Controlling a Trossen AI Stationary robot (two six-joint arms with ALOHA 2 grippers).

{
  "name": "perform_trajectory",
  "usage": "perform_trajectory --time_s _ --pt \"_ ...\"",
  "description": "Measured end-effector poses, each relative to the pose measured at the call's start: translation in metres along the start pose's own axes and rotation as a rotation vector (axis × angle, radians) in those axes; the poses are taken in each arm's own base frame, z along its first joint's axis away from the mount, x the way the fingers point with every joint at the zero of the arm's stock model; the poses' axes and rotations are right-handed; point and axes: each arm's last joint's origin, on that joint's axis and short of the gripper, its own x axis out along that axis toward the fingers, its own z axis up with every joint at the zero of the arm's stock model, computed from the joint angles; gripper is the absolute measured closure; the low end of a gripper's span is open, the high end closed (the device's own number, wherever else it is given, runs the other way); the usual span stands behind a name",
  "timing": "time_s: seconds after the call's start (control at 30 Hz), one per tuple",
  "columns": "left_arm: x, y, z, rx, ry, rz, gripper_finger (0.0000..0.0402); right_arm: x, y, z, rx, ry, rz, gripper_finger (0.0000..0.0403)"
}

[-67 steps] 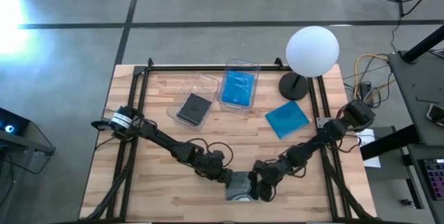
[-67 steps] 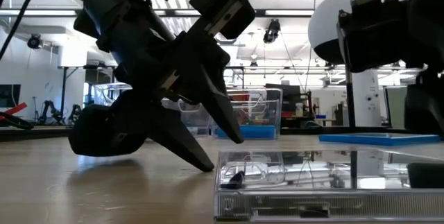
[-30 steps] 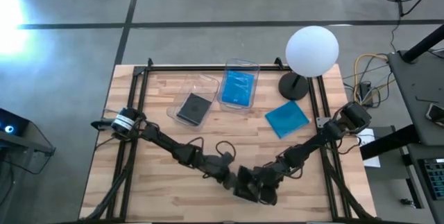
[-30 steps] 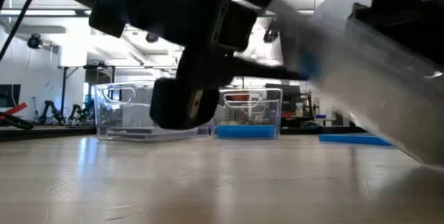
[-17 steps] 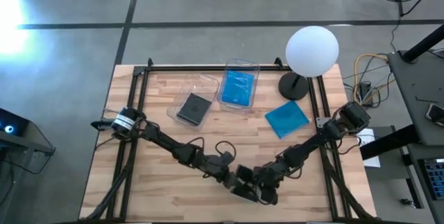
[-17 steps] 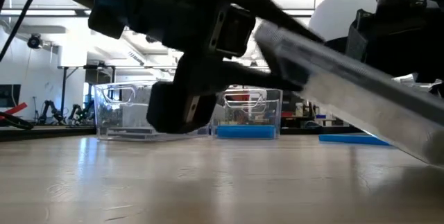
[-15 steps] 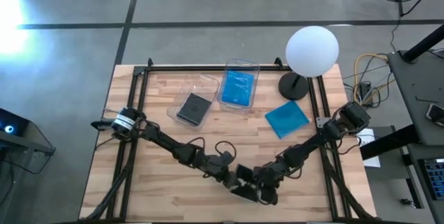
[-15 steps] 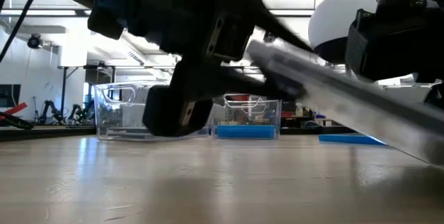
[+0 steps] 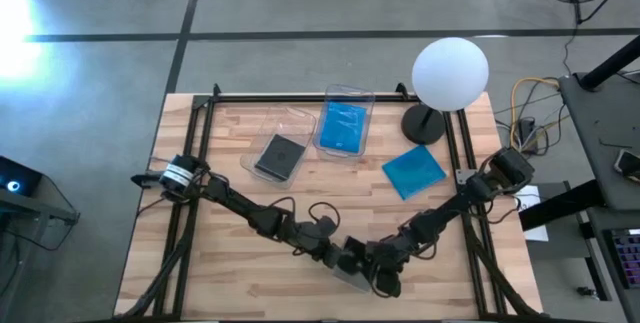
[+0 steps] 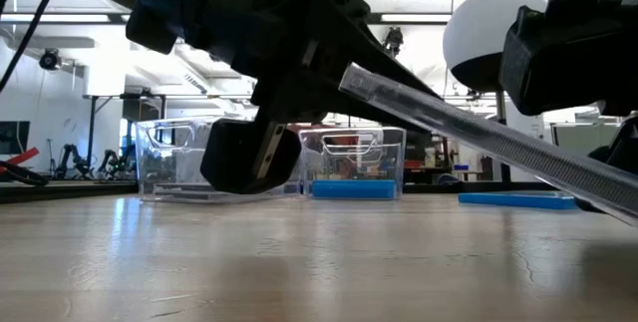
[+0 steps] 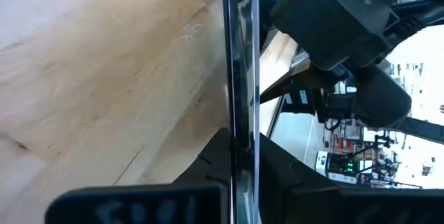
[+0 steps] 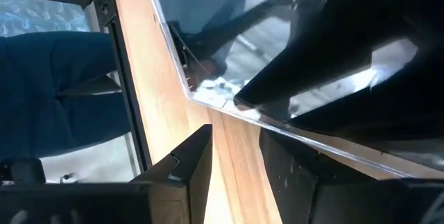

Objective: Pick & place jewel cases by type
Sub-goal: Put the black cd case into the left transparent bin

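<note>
Both arms met at the table's (image 9: 200,263) 6 o'clock edge. The left gripper (image 9: 335,256) was clamped on a glossy clear jewel case (image 9: 352,267), which the low view showed lifted off the wood and tilted, its high edge in the fingers and its low edge sloping toward the right arm. In the left wrist view the case (image 11: 239,64) ran edge-on between that arm's fingers. The right gripper (image 9: 383,275) sat just beside the case's far edge; its fingers were partly open.

A blue jewel case (image 9: 413,172) lay flat at about 2 o'clock, near the lamp base (image 9: 424,123), well apart from the arms. A second blue case (image 9: 345,126) lay inside the clear bin (image 9: 347,95) at 12 o'clock. A dark case (image 9: 279,155) lay in the neighbouring clear bin (image 9: 290,118) at 11 o'clock. The two bins stood just beside each other.

Bare wood lay open through the table's centre.
</note>
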Motion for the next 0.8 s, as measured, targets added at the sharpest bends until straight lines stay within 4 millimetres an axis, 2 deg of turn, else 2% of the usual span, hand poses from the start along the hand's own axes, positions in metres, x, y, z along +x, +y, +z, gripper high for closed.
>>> perform_trajectory --time_s 0.23,0.33,0.43,0.53,0.67,0.73,0.8 --pt "-0.01 -0.006 0.0 0.036 -0.007 0.055 0.0395 -0.004 0.008 -0.011 -0.022 -0.057 -0.041 0.028" --pt "-0.027 -0.016 0.002 0.054 -0.031 0.115 0.0396 -0.012 0.012 -0.019 -0.019 -0.097 -0.09 0.0282" --pt "-0.052 -0.031 0.007 0.04 -0.1 0.175 0.0397 -0.024 0.017 -0.028 -0.007 -0.124 -0.137 0.0281" --pt "-0.088 -0.045 0.016 -0.059 -0.297 0.249 0.0397 -0.037 0.02 -0.035 0.022 -0.173 -0.185 0.028" --pt "-0.143 -0.05 0.017 -0.275 -0.734 0.335 0.0398 -0.057 0.022 -0.035 0.111 -0.299 -0.241 0.0281" --pt "-0.17 -0.048 0.012 -0.386 -0.984 0.29 0.0398 -0.066 0.022 -0.035 0.157 -0.367 -0.254 0.0282" --pt "-0.192 -0.047 0.008 -0.411 -1.172 0.209 0.0398 -0.074 0.023 -0.033 0.196 -0.422 -0.249 0.0282"
